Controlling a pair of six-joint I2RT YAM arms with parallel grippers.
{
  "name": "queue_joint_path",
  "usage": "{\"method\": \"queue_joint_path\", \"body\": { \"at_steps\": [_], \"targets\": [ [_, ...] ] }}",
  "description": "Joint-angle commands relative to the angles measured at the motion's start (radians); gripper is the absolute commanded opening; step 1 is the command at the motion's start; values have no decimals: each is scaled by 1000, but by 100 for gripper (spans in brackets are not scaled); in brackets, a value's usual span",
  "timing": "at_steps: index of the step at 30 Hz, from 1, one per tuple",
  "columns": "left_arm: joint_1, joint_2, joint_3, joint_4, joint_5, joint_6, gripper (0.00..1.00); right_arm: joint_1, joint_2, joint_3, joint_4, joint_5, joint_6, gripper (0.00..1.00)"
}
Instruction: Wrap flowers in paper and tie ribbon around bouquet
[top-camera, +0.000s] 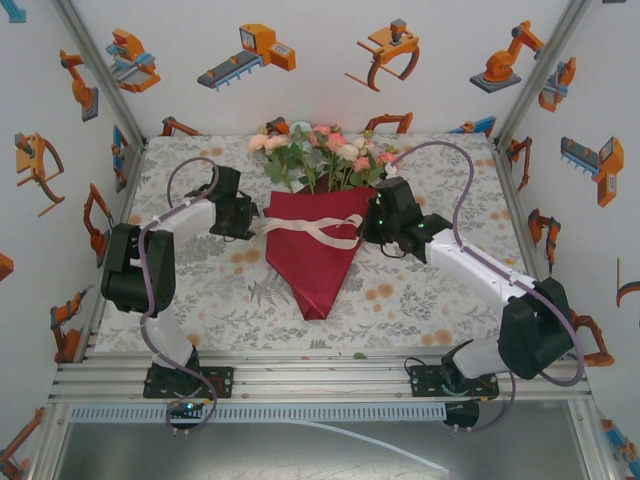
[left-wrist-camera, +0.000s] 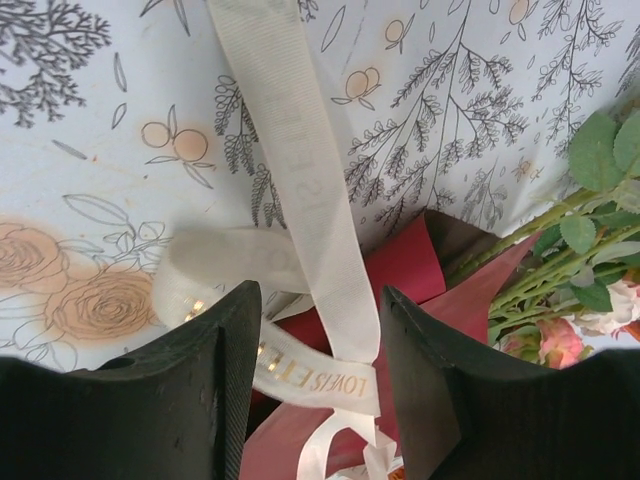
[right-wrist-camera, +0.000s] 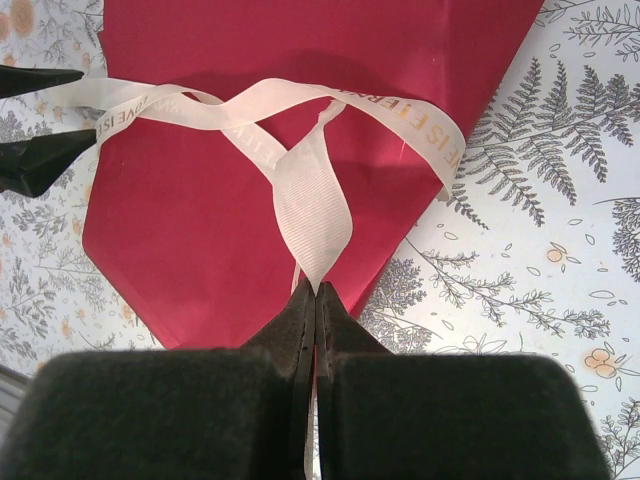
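**Right jaws pinched on the ribbon, left jaws apart around it**

Closest to my right wrist lens, the right gripper (right-wrist-camera: 316, 295) has its two black fingers pressed together on a tail of the ribbon (right-wrist-camera: 312, 205). The strip widens out from the tips and runs away over the paper (right-wrist-camera: 200, 240). On top of that dark red sheet the cream strip crosses itself in a loose loop, with gold lettering along one band.

On my left wrist feed, the left gripper (left-wrist-camera: 318, 295) has its jaws standing apart. A length of ribbon drops through the gap, lying nearer the right-hand finger, and I see nothing clamped. Past the fingers a corner of the red sheet shows, with green stems and a pink bloom at the right.

From overhead, the bouquet (top-camera: 315, 235) lies in the middle of the table (top-camera: 450, 290). The cone's point is toward the near edge, and the flowers (top-camera: 325, 150) fan out of its open far end. The ribbon bands the cone across its width. The left gripper sits at the cone's left edge and the right gripper at its right edge.
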Motion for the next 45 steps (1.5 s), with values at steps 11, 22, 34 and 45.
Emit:
{"method": "queue_joint_path", "body": {
  "at_steps": [11,22,34,45],
  "targets": [
    [63,-12,29,-83,-33,64,0,-2,-51,76,-72,118,-66,0],
    [170,-198,-155,-133,-69,111,0,-158,-45,126,-53,168,-114,0],
    [385,-279,-214,-98,-27,266,0,-636,73,111,-59,-9,-7,0],
    [551,-300,-193,-112,-21,353,0,-995,106,76,-107,-33,92,0]
  ]
}}
